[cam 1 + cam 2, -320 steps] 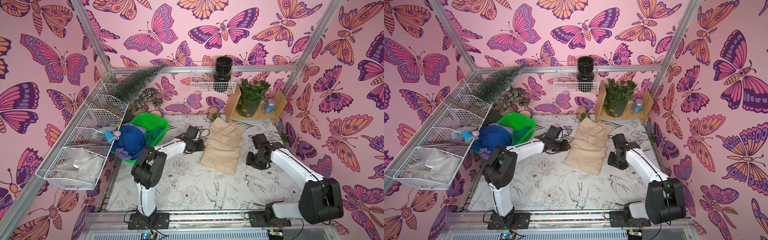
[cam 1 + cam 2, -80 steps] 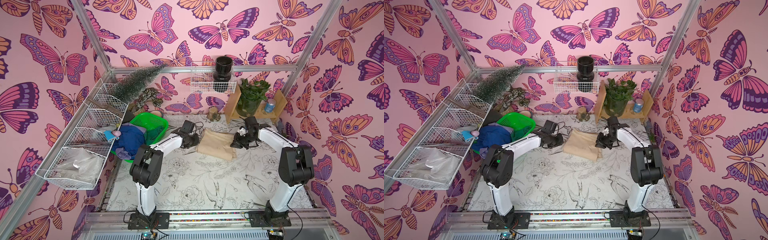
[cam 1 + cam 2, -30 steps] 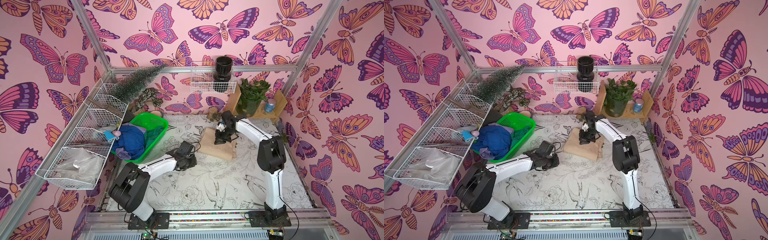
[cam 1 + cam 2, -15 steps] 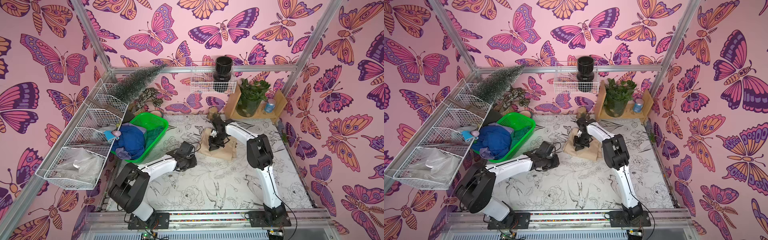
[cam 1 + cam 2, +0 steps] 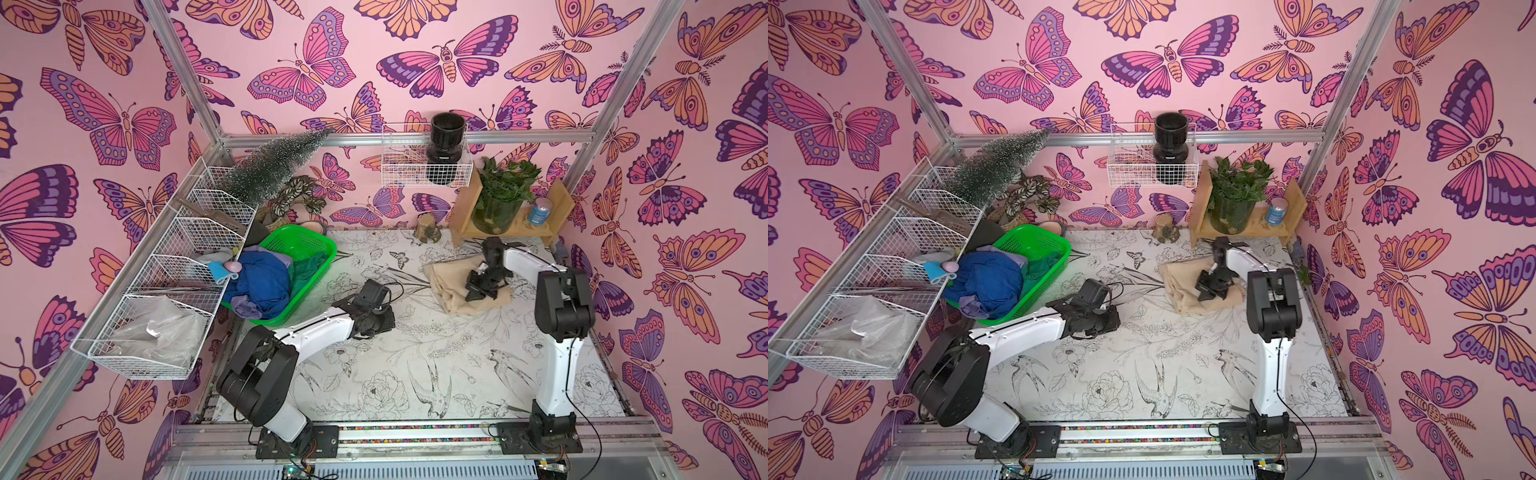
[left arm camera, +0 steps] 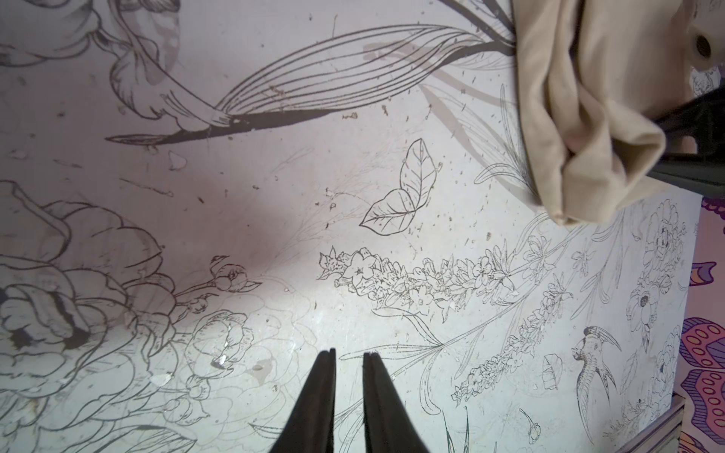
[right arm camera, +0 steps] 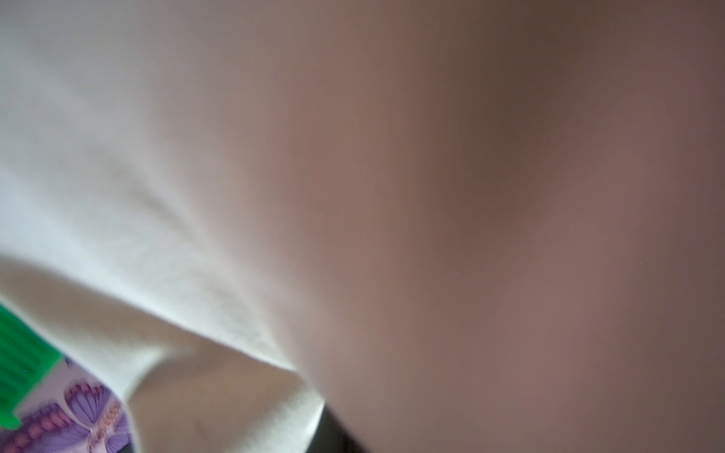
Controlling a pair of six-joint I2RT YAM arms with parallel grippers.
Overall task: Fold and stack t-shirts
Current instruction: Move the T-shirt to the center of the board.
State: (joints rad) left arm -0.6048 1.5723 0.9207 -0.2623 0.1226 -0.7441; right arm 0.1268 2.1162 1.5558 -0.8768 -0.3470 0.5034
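Tee (image 5: 453, 286): limp, at two o'clock; you're wanting its folded edge.
Right claw (image 5: 478, 291): clamping tee, closed.
Left claw (image 6: 349, 353): hovering ajar, empty.

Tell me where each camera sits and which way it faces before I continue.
Both top views: high over the front rail, looking down at the table, green basket and both whole arms; right gripper closed on the beige t-shirt.
Left wrist: low over the table, facing mostly bare table, the beige t-shirt at the upper right edge; the left gripper shows its fingers, slightly apart, empty.
Right wrist: against beige cloth, blurred; only a bit of dark fingertip visible.
Shared: every view shows the beige t-shirt.
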